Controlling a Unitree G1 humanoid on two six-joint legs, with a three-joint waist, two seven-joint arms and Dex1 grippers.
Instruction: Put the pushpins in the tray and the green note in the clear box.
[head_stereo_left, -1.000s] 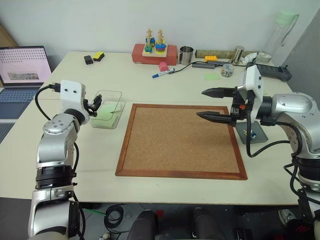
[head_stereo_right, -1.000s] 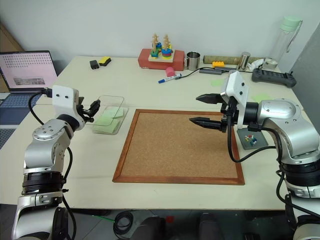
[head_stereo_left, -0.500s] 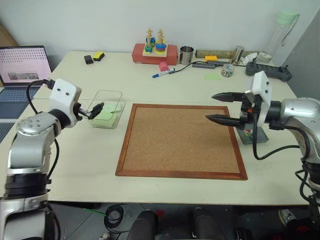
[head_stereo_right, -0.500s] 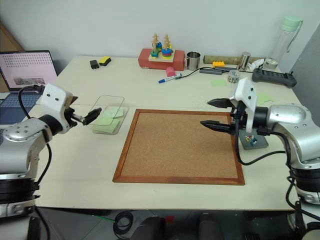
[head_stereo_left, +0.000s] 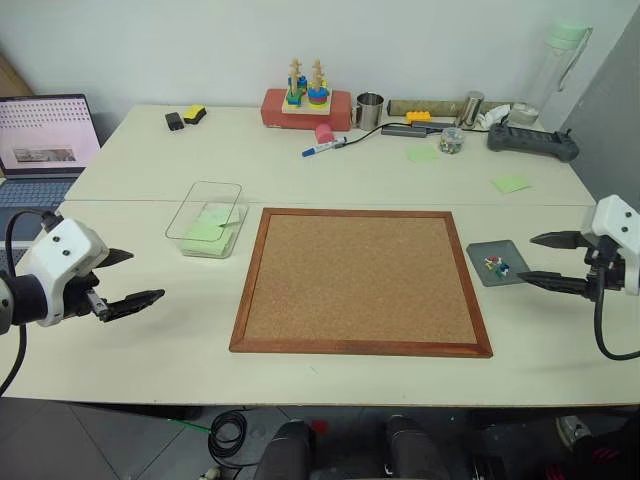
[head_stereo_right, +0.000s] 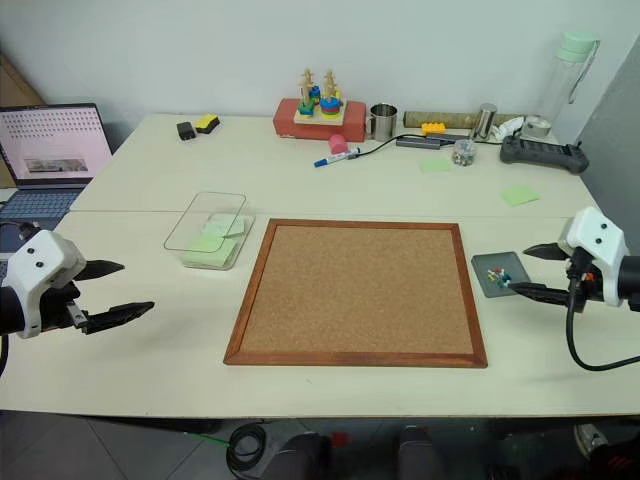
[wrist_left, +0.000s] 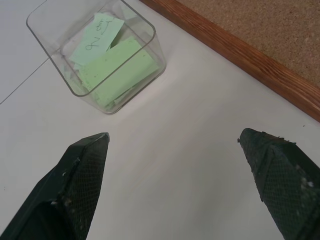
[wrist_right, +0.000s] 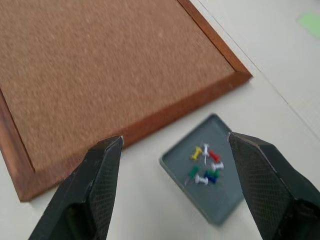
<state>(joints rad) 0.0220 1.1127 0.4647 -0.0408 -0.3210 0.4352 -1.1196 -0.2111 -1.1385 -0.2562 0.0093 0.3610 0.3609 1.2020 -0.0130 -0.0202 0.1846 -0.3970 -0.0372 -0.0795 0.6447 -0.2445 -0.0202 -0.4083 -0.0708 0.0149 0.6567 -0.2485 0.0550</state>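
Black fingers (wrist_left: 82, 170) of left tool (head_stereo_left: 125, 280) spread wide, empty, low over bare tabletop (head_stereo_left: 330, 375) near front left edge. Well apart from it, further in: clear box (head_stereo_left: 188, 215) just left of corkboard (head_stereo_left: 355, 278), not touching frame. Inside box: green note (wrist_left: 97, 37) with handwriting, tilted on top of thicker pale green pad (wrist_left: 117, 70). Wooden frame of corkboard visible past left tool's fingers in left wrist view.

Right tool (head_stereo_left: 552, 262) also spread wide, gripping nothing, over tabletop at right edge, fingertips aimed toward tray (head_stereo_left: 478, 265). Tray flat on tabletop just right of corkboard, close to frame but apart. In tray: pushpins (wrist_right: 205, 167) in small loose cluster, red, green, blue, yellow and white heads, all within rim.

Corkboard bare, centred between both tools.

Further back on tabletop: two loose pale green notes (head_stereo_left: 510, 184), one near right side, one by small jar of pins (head_stereo_left: 452, 142). Along back edge: red block with stacking toy (head_stereo_left: 307, 100), metal cup (head_stereo_left: 370, 108), marker (head_stereo_left: 325, 148), pink ball (head_stereo_left: 325, 132), tall bottle (head_stereo_left: 555, 65), dark controller (head_stereo_left: 530, 142). Laptop (head_stereo_left: 45, 135) open on separate surface at far left.
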